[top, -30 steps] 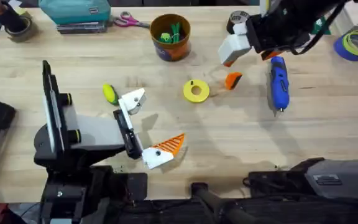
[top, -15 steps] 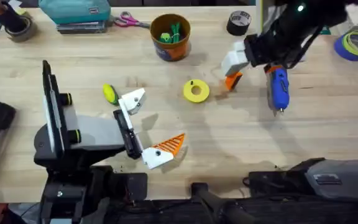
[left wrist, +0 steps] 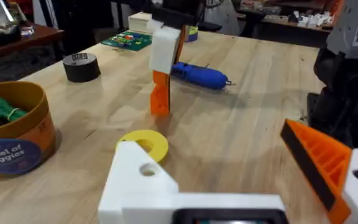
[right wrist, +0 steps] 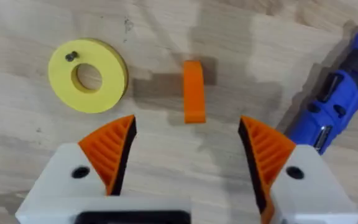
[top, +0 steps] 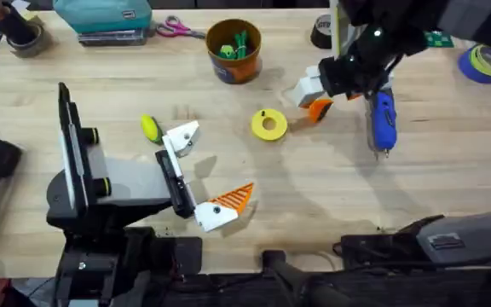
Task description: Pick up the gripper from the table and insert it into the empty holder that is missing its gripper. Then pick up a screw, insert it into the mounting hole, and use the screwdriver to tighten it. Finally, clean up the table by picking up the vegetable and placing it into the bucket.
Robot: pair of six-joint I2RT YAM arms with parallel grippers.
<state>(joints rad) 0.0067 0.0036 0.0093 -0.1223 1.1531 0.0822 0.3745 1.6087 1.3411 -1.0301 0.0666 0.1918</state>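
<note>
The orange wedge gripper stands on edge on the table, just ahead of the gap of my open right gripper, whose pads do not touch it. From overhead the right gripper hovers right over the wedge. My left gripper rests open at centre-left. One of its fingers is the bare white holder, also seen close up as holder; the other finger carries an orange pad. The blue screwdriver lies right of the wedge. The yellow-green vegetable sits beside the holder. The bucket stands at the back.
A yellow ring disc with a small dark screw on it lies left of the wedge. A black tape roll, pink scissors, a teal case and blue tape line the far edge.
The right arm has come down and to the left, bringing its open gripper from above the table's back to just over the orange wedge. The left arm has not moved.
</note>
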